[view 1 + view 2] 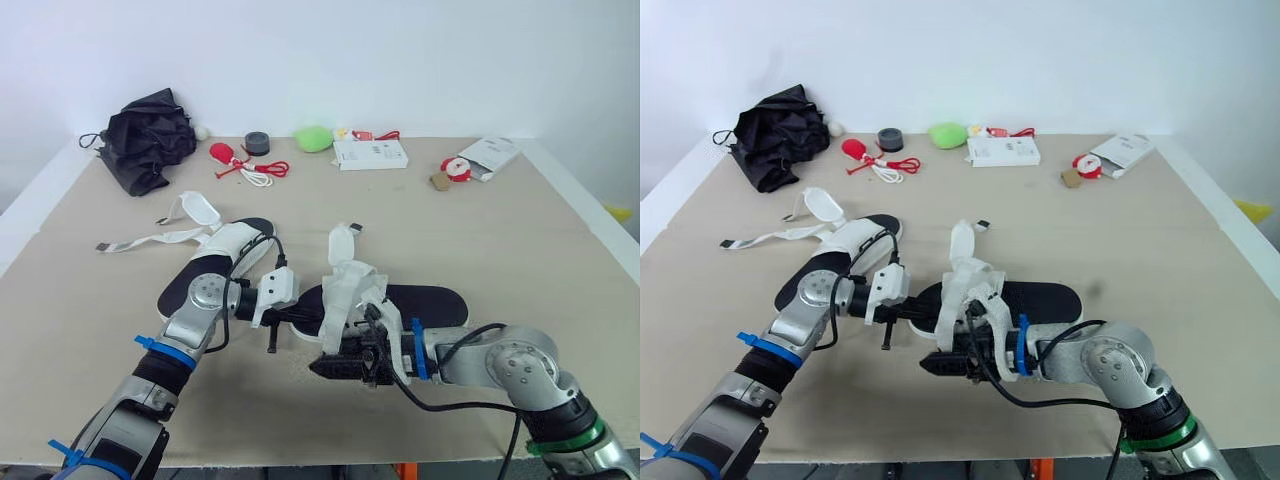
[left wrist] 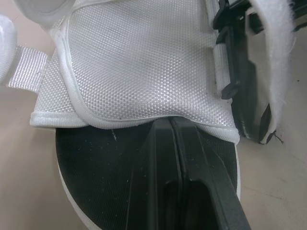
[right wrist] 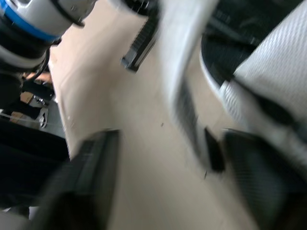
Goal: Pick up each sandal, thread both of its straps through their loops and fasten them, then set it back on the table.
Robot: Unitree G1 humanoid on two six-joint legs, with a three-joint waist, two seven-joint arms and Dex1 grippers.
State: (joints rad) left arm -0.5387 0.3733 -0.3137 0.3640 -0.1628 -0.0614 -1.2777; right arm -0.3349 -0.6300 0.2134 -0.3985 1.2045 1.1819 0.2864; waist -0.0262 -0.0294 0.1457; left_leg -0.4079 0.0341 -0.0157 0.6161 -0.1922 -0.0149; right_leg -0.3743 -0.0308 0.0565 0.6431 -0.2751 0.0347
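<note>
My left fingers (image 2: 170,125) are pressed together with no gap. Their tips touch the hem of the white mesh upper (image 2: 139,62) and lie over the black sole at one rounded end of the near sandal (image 1: 430,300). I cannot tell whether they pinch any fabric. My right fingers (image 1: 325,366) are spread wide and hold nothing. They are low at the near side of the same sandal, and a loose white strap (image 3: 184,72) hangs in the gap between them.

I judge the work to be barely begun. This sandal sits on the bench (image 1: 500,230), not visibly lifted. Its straps are unfastened, with one tab (image 1: 341,243) lying toward the far edge. Threading and fastening both remain.

The second sandal (image 1: 235,245) lies just beyond my left wrist. It is untouched, and its long straps (image 1: 150,240) are splayed flat across the bench, so it is all still to do.

Along the far edge, well apart from the work, sit a crumpled black bag (image 1: 150,135), a red cord (image 1: 255,172), a green lump (image 1: 314,138) and a white box (image 1: 371,153).
</note>
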